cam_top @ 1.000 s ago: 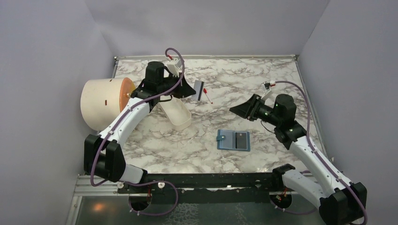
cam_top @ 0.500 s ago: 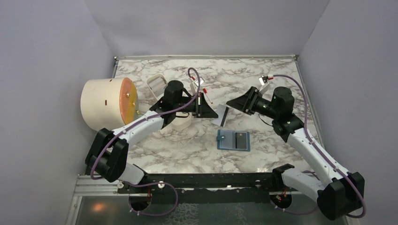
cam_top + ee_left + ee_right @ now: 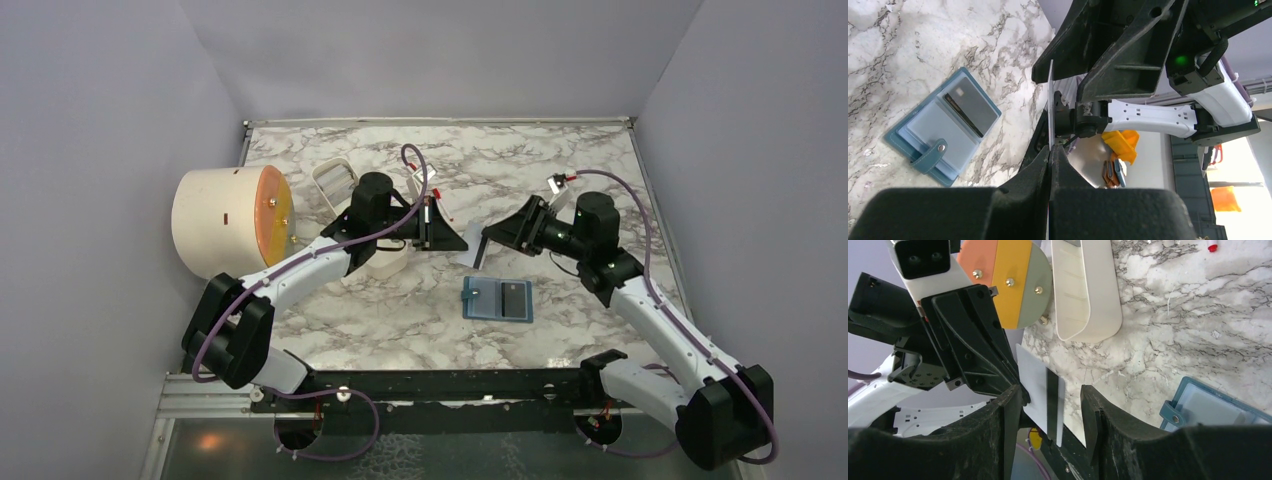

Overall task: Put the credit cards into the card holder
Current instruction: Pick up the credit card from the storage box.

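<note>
A: Largest first. Marble table [image 3: 560, 160]; cream cylinder [image 3: 215, 222] at its left, white tray [image 3: 1088, 295] beside it. Neither is ours. Grippers?

B: Left gripper [image 3: 1050, 152] is pinched on a pale striped card [image 3: 1035, 385], held on edge in the air near the card holder [image 3: 497, 298]. Right gripper [image 3: 487, 240] has its jaws apart, one on each side of that card. I can't confirm contact.

A: Holder?

B: Flat on the table, open, with a dark card [image 3: 971, 106] in one pocket. The snap [image 3: 941, 147] tab is undone.

A: How will the striped card handle?

B: Judgement: light, thin, stiff, slick-faced. It will likely pivot in a narrow pinch. Take it across the flat faces at the free end, pads well on and clear of the left's fingers.

A: Unclear items?

B: The card's other face is hidden, colour unknown. The left wrist view shows it only as an edge line. The holder's free pocket mouth is too small to make out. No other loose card in view.
</note>
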### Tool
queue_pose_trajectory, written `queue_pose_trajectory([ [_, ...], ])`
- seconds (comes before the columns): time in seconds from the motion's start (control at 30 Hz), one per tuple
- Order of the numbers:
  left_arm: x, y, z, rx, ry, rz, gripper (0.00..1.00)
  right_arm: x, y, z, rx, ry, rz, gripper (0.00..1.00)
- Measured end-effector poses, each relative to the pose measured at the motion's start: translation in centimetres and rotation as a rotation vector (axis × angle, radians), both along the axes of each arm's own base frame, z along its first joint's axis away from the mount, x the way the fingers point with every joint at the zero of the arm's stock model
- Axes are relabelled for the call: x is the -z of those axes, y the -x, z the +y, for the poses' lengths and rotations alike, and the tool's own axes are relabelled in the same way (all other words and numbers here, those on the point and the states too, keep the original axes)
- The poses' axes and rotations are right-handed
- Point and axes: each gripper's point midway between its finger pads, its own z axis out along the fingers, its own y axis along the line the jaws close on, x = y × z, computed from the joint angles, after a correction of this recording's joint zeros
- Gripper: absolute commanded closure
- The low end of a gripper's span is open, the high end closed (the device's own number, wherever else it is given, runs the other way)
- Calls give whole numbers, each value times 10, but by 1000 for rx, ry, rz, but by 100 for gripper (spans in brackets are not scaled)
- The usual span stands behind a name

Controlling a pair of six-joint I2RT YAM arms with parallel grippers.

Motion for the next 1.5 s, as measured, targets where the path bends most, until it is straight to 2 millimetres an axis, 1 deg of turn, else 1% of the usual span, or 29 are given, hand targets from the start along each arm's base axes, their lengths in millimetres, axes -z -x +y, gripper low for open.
queue_pose_trajectory([
  [0.1, 0, -2, 0, -11, 0, -4, 100, 5, 2, 0, -3, 3, 11, 54],
  [0.13, 0, -3, 0, -12, 2, -6, 100, 8, 3, 0, -5, 3, 17, 58],
  [0.23, -1, -3, -1, -16, 6, -7, 100, 16, 6, 0, -11, -1, 37, 76],
  [0.3, -2, -3, -1, -18, 8, -2, 100, 20, 7, 1, -11, -9, 52, 85],
  [0.4, 3, -3, 0, -27, 1, 9, 95, 21, 9, 1, -12, -23, 50, 93],
  [0.5, 11, -2, 1, -36, -11, 26, 95, 23, 12, 1, -18, -37, 47, 97],
  [0.6, 18, 0, 3, -40, -20, 41, 94, 25, 15, 1, -23, -47, 45, 99],
  [0.7, 22, 1, 4, -42, -23, 50, 96, 24, 17, 1, -27, -54, 33, 97],
  [0.9, 20, 2, 2, -40, -13, 50, 97, 22, 18, 3, -32, -68, 18, 93],
  [1.0, 19, 3, 1, -39, -11, 52, 96, 24, 19, 3, -33, -76, 15, 99],
  [1.03, 20, 3, 1, -39, -11, 54, 95, 24, 19, 3, -33, -77, 15, 99],
  [1.07, 20, 3, 1, -39, -11, 58, 90, 24, 19, 3, -33, -79, 12, 99],
  [1.17, 21, 3, 2, -42, -13, 65, 70, 21, 20, 3, -38, -86, -6, 99],
  [1.2, 22, 3, 2, -45, -15, 68, 65, 18, 22, 3, -43, -92, -16, 99],
  [1.27, 26, 4, 2, -50, -22, 76, 62, 12, 23, 3, -48, -101, -41, 99],
  [1.33, 30, 6, 2, -53, -29, 84, 61, 8, 25, 2, -50, -103, -62, 99],
  [1.4, 33, 7, 2, -55, -34, 90, 60, 6, 27, 2, -51, -103, -75, 99],
  [1.5, 37, 8, 3, -57, -40, 97, 56, 7, 28, 1, -53, -94, -84, 99],
])
